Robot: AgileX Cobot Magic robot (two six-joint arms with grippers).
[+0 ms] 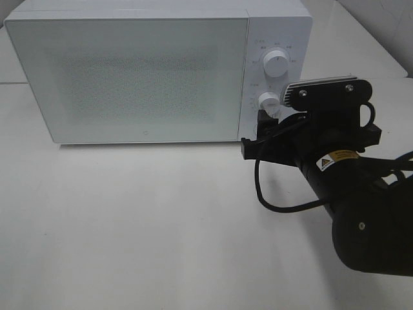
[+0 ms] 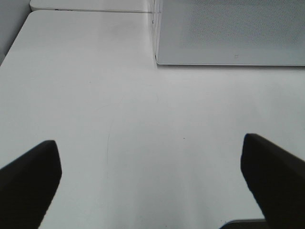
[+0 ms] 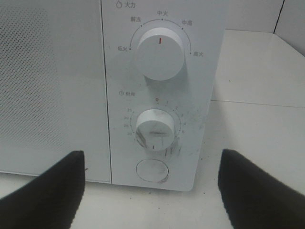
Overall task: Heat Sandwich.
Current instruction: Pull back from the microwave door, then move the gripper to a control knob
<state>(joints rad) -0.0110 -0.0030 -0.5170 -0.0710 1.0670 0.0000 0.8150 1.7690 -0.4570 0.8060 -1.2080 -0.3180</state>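
The sandwich is out of view. The white microwave point(image 1: 135, 71) stands at the back of the table with its door shut, and I cannot see through the frosted door. My right gripper point(image 1: 258, 132) hovers just in front of the control panel, level with the lower timer knob point(image 3: 155, 128). Its fingers point(image 3: 43, 191) are open, spread to either side of the knob and not touching it. The upper power knob point(image 3: 159, 56) points straight up. My left gripper point(image 2: 152, 183) is open over bare table, short of the microwave's front left corner point(image 2: 156, 57); the exterior high view does not show it.
A round push button point(image 3: 152, 171) sits below the timer knob. The right arm and its black cable point(image 1: 277, 203) take up the table's right front. The white table point(image 1: 129, 219) spreads out in front of the microwave, and a wall point(image 3: 290, 19) rises to the right.
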